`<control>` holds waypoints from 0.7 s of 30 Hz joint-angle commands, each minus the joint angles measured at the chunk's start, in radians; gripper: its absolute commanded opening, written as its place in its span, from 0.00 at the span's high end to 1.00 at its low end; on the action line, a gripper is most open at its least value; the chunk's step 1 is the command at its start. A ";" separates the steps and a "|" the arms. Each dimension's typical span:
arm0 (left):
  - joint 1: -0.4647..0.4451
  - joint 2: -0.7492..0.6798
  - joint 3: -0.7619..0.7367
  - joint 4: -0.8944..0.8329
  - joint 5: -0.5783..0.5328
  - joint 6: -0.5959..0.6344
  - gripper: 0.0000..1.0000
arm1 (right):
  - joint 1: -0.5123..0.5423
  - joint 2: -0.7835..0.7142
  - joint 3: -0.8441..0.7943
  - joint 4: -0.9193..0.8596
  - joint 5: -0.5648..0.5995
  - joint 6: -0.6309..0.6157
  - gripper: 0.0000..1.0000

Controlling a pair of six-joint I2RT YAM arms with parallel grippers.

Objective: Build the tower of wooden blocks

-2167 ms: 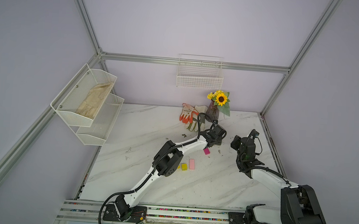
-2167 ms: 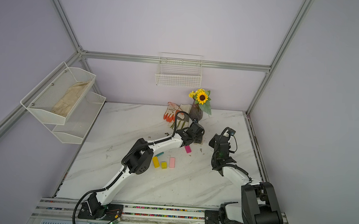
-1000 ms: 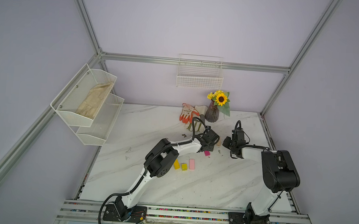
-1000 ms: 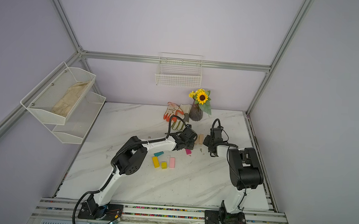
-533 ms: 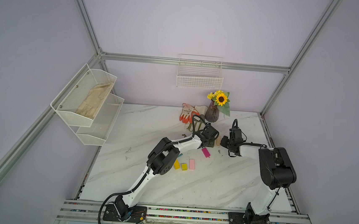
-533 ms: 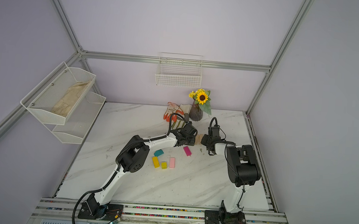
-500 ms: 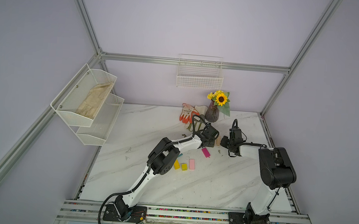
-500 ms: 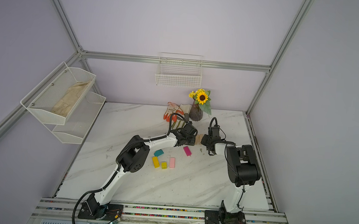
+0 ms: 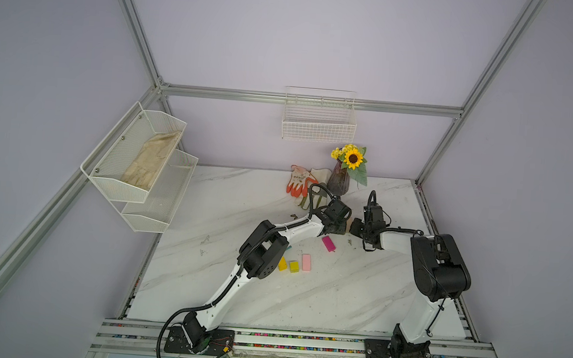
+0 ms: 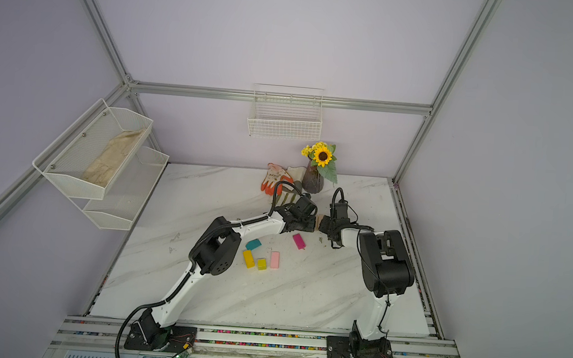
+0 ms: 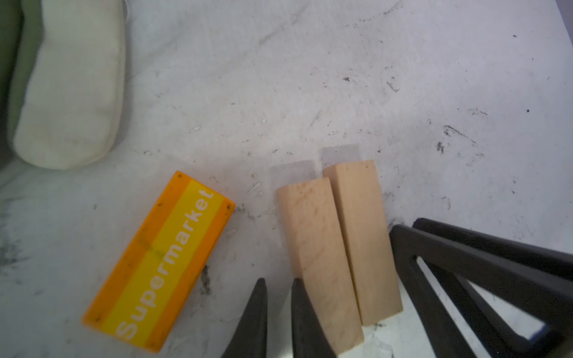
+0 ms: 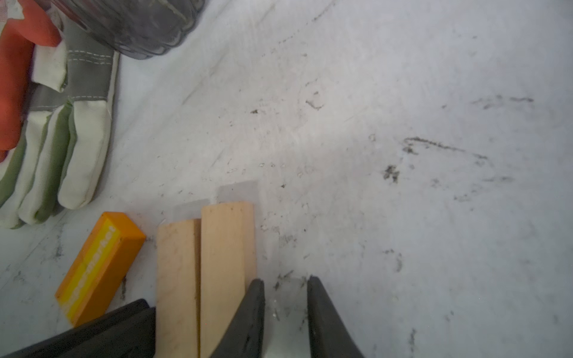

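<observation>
Two tan wood blocks lie side by side on the table, squeezed between my two grippers. My left gripper is shut and empty, with one finger against the nearer bar. On the far side, my right gripper is slightly open over bare table, one finger against the other bar. An orange "Supermarket" block lies just beside them. Nearer the front lie magenta, pink, teal and two yellow blocks. No tower shows.
Work gloves and a dark vase with a sunflower stand just behind the grippers. A wire basket hangs on the back wall. A white mesh shelf at the left holds a tan cloth.
The right arm has come down and in from the right until its gripper faces the left one across the tan bars. Little has moved in the last half second.
</observation>
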 commanded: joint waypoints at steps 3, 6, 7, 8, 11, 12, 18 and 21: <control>0.006 0.021 0.087 -0.004 0.035 -0.007 0.83 | 0.010 0.017 0.029 -0.026 0.003 -0.013 0.73; 0.006 0.026 0.092 -0.003 0.041 -0.007 0.83 | 0.009 0.019 0.031 -0.028 0.004 -0.014 0.73; 0.006 0.027 0.094 -0.003 0.042 -0.006 0.83 | 0.010 0.019 0.032 -0.028 0.004 -0.013 0.73; 0.006 0.027 0.096 -0.003 0.043 -0.006 0.83 | 0.010 0.021 0.033 -0.027 0.004 -0.014 0.73; 0.008 0.032 0.100 -0.003 0.047 -0.007 0.83 | 0.012 0.023 0.036 -0.030 0.003 -0.015 0.73; 0.007 0.033 0.102 -0.002 0.049 -0.008 0.83 | 0.012 0.023 0.036 -0.030 0.004 -0.015 0.73; 0.014 0.044 0.109 0.003 0.049 -0.011 0.83 | 0.015 0.028 0.040 -0.034 0.004 -0.016 0.73; 0.018 0.052 0.111 0.008 0.049 -0.014 0.83 | 0.016 0.029 0.039 -0.036 0.004 -0.017 0.72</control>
